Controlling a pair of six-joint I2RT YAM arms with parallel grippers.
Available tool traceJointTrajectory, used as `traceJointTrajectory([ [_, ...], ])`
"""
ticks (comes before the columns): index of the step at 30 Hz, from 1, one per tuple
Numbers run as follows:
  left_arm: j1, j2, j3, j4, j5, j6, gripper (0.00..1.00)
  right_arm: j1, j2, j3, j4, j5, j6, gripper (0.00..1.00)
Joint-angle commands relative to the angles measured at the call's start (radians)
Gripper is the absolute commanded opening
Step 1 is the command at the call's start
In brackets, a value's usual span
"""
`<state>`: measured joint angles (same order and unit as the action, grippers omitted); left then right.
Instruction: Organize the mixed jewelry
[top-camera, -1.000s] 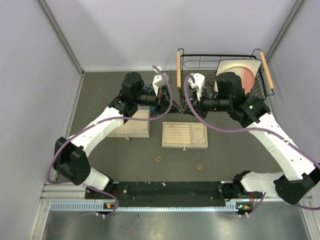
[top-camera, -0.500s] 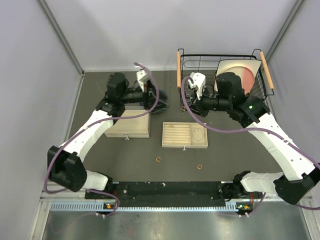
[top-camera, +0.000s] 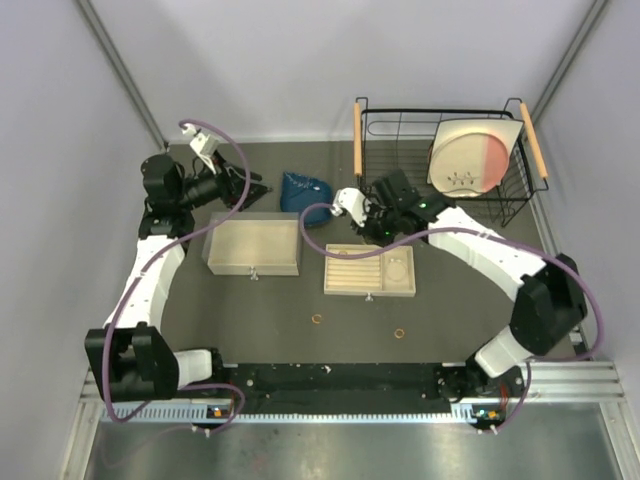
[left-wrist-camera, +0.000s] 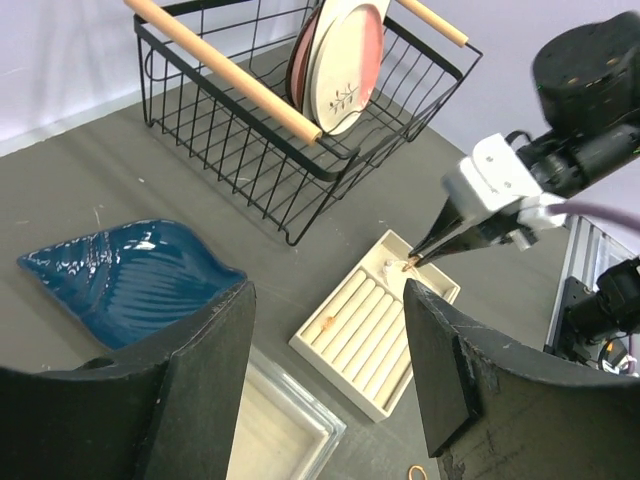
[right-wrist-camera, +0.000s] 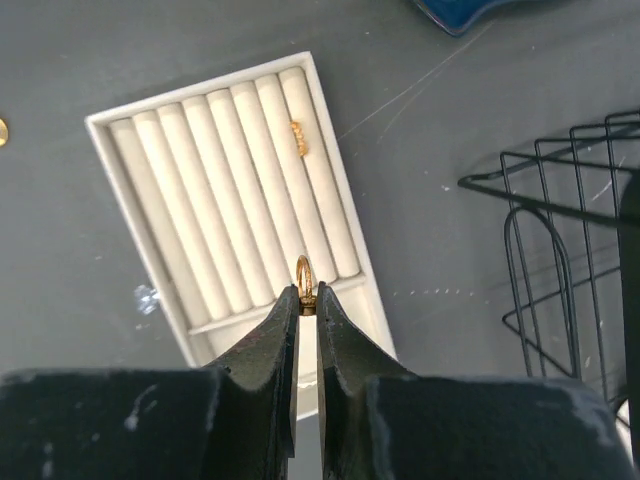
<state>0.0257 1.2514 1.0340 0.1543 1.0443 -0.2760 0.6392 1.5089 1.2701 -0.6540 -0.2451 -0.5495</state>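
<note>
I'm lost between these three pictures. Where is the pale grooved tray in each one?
Top external: the grooved tray sits mid-table, right of the wooden box.
Left wrist: the tray is lower centre, seen between the left fingers.
Right wrist: the tray is upper left, beyond the right fingers pinching a gold ring.
Shared landmark: the black wire basket, visible in all three.

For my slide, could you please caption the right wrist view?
Right jaws pinch a gold ring over the slotted tray.
</note>
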Motion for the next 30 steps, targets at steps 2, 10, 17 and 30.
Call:
traceJointTrajectory([
  [2, 0.055, -0.044, -0.011, 0.008, 0.063, -0.002, 0.66, 0.025, 0.082, -0.002, 0.112, 0.059, -0.158, 0.0],
  [10, 0.098, -0.035, -0.022, -0.004, 0.099, 0.012, 0.65, 0.042, 0.206, -0.044, 0.189, 0.121, -0.224, 0.0],
  [17, 0.109, -0.02, -0.041, 0.017, 0.111, 0.003, 0.64, 0.042, 0.251, -0.054, 0.231, 0.135, -0.24, 0.0],
  [30, 0.115, -0.003, -0.057, 0.036, 0.122, 0.0, 0.63, 0.043, 0.266, -0.08, 0.241, 0.136, -0.251, 0.0],
])
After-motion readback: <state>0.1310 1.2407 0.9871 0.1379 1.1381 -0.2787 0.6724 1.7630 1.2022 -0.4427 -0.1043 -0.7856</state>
